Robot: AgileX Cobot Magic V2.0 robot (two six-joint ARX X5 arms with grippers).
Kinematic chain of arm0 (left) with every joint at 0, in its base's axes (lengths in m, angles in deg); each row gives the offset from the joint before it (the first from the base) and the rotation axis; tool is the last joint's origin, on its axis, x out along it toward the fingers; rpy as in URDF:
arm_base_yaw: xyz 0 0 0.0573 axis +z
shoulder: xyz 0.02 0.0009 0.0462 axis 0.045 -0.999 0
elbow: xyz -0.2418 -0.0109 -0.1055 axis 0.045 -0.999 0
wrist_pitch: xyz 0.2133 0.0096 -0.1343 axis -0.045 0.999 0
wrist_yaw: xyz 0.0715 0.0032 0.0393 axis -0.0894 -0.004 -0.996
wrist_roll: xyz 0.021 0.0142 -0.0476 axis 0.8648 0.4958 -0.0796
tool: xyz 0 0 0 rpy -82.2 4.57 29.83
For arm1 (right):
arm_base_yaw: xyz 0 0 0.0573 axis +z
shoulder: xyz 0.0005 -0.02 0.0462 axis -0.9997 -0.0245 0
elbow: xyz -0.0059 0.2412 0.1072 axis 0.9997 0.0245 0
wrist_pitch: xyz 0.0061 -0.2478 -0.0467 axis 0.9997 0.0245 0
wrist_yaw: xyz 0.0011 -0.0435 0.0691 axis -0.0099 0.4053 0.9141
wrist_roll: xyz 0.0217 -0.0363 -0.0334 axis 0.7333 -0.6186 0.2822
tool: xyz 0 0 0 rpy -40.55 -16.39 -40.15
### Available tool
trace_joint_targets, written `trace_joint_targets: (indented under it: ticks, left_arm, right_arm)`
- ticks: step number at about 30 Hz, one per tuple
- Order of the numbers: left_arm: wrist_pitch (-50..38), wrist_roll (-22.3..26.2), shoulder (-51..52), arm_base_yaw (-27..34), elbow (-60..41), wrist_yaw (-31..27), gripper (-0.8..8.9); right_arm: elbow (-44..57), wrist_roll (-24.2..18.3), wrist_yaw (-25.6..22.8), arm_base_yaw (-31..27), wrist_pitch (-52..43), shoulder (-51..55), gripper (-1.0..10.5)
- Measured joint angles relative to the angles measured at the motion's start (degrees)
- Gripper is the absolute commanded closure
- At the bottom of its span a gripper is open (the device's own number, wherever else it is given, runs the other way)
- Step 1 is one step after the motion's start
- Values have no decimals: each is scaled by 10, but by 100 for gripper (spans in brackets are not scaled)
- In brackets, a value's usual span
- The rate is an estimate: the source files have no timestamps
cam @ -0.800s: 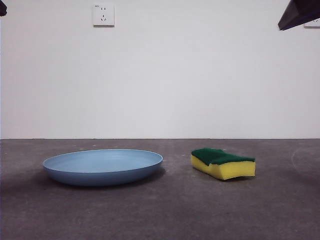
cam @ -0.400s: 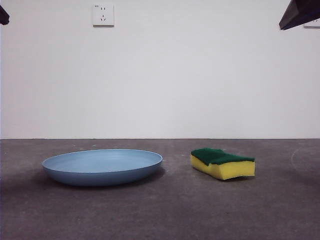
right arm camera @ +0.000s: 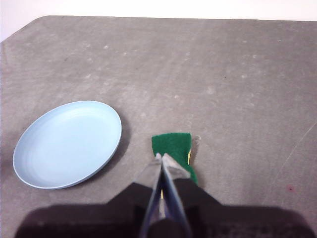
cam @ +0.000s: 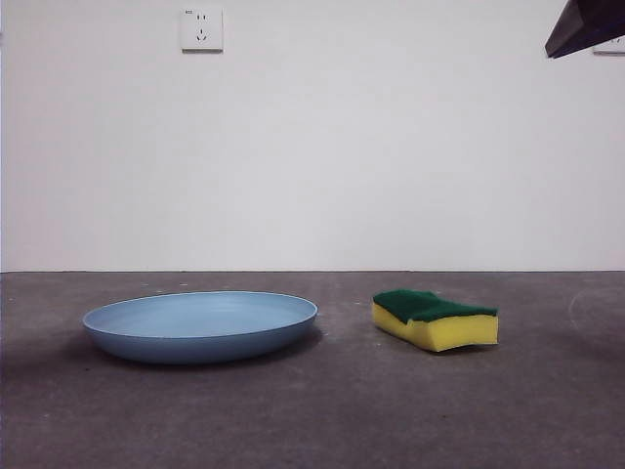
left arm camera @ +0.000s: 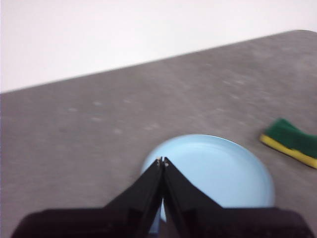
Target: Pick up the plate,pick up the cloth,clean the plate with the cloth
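Note:
The light-blue plate (cam: pixel 200 326) lies flat on the grey table, left of centre in the front view. To its right rests the cloth (cam: pixel 435 319), a yellow sponge with a dark green top. My left gripper (left arm camera: pixel 162 161) hangs shut and empty high above the plate (left arm camera: pixel 218 173), with the cloth (left arm camera: pixel 292 143) off to one side. My right gripper (right arm camera: pixel 162 157) is shut and empty too, held well above the cloth (right arm camera: pixel 174 148), the plate (right arm camera: pixel 67 143) beside it. In the front view only a black arm tip (cam: pixel 583 25) shows at the top right corner.
A white wall with a power socket (cam: pixel 201 28) stands behind the table. The table's far rounded corner (right arm camera: pixel 34 24) shows in the right wrist view. Bare grey tabletop (cam: pixel 342 410) surrounds both objects.
The black tip at the top left corner of the front view has withdrawn out of sight. Plate and cloth have not moved.

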Motion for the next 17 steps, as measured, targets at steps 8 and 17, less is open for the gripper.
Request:
trace_joint_targets:
  ticks: [8, 17]
  left_arm:
    - [-77, 9, 84, 142, -76, 84, 817]
    - [-96, 4, 203, 201, -212, 86, 817]
  right_arm:
    - [0, 0, 0, 0, 0, 0, 946]
    - [0, 0, 0, 0, 0, 0, 946]
